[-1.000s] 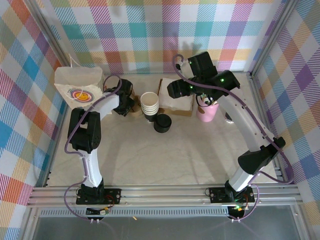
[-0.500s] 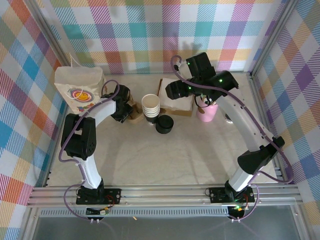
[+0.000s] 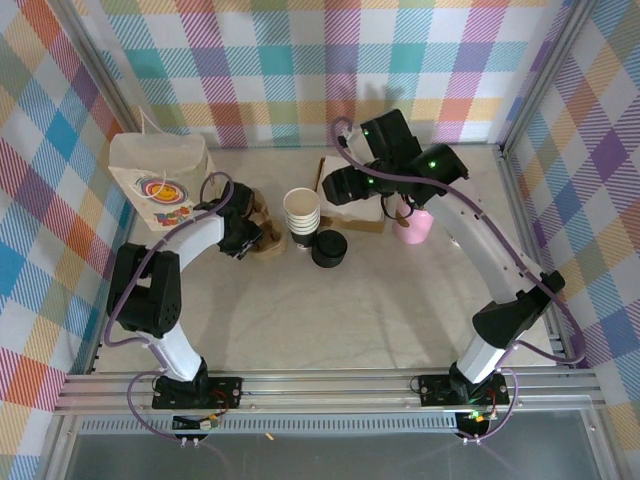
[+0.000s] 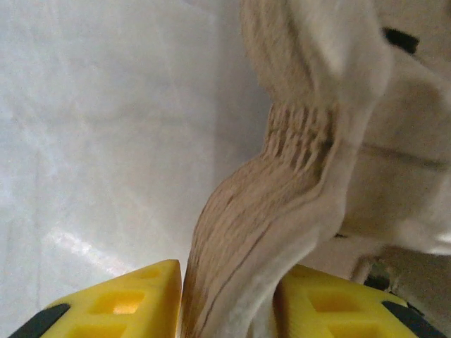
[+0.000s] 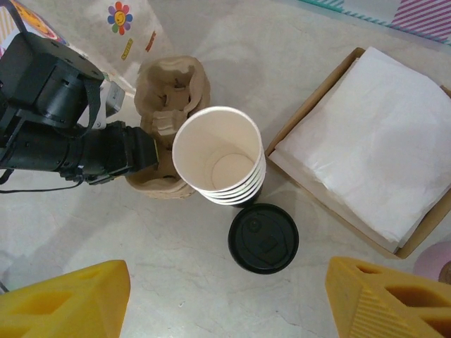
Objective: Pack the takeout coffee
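Note:
A short stack of round black cup lids lies on the table beside a stack of lidless paper cups (image 3: 301, 212). High over it hangs my right gripper (image 3: 342, 184), open, its yellow fingertips (image 5: 70, 299) wide apart and empty. My left gripper (image 3: 245, 236) is shut on the edge of a brown pulp cup carrier (image 4: 282, 176), which lies on the table left of the cup stack (image 5: 218, 155). The white paper bag (image 3: 160, 180) stands at the far left.
A cardboard box of white napkins (image 5: 373, 148) lies right of the cups, partly under my right arm. A pink cup (image 3: 413, 228) stands further right. Checked walls close the table at the back and on both sides; its near half is bare.
My left gripper has drawn the pulp carrier a little toward the near side, its elbow swinging left. The right gripper has drifted slightly left. The stack of lids stays put.

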### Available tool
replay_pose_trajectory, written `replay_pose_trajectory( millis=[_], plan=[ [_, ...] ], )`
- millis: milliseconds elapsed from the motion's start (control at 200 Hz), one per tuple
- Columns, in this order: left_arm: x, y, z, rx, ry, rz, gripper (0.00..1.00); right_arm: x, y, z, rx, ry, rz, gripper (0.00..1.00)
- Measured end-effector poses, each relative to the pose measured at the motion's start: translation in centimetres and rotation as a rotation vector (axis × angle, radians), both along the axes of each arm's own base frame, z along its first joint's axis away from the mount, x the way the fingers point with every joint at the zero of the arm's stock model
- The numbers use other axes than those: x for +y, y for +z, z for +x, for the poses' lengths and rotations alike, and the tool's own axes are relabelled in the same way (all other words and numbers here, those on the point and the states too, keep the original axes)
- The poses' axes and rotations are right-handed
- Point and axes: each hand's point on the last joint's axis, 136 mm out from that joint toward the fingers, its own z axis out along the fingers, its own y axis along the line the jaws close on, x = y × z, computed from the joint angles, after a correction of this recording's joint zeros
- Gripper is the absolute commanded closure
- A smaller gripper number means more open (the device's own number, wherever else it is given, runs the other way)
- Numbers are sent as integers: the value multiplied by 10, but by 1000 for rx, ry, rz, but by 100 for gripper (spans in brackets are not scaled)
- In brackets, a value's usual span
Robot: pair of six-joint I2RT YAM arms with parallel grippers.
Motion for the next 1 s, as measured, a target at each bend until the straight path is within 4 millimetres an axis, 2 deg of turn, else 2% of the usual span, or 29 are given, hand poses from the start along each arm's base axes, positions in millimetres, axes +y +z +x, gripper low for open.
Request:
replay_pose_trajectory(
  millis=[240, 475, 520, 630, 675, 725, 910, 1000],
  plan=[
    [-4, -7, -37, 20, -51, -49, 63, 9, -4, -13, 2, 24, -35, 27],
    [-20, -13, -67, 23, -132, -86, 65, 24, -11, -34, 8, 56, -63, 27],
    [-26, -13, -73, 25, -157, -93, 60, 28, -13, -39, 11, 63, -68, 27],
    [-31, -11, -78, 20, -189, -98, 37, 37, -14, -50, 21, 75, -66, 27],
    [-32, -5, -78, 1, -208, -95, 30, 41, -15, -53, 28, 77, -67, 27],
    [-30, 5, -77, -33, -204, -89, 28, 46, -17, -56, 38, 79, -66, 27],
    [-18, 59, -71, -185, -191, -52, 28, 77, -35, -54, 73, 99, -78, 30],
    [-4, 86, -72, -254, -156, -10, 29, 91, -47, -51, 90, 120, -78, 33]
  ],
)
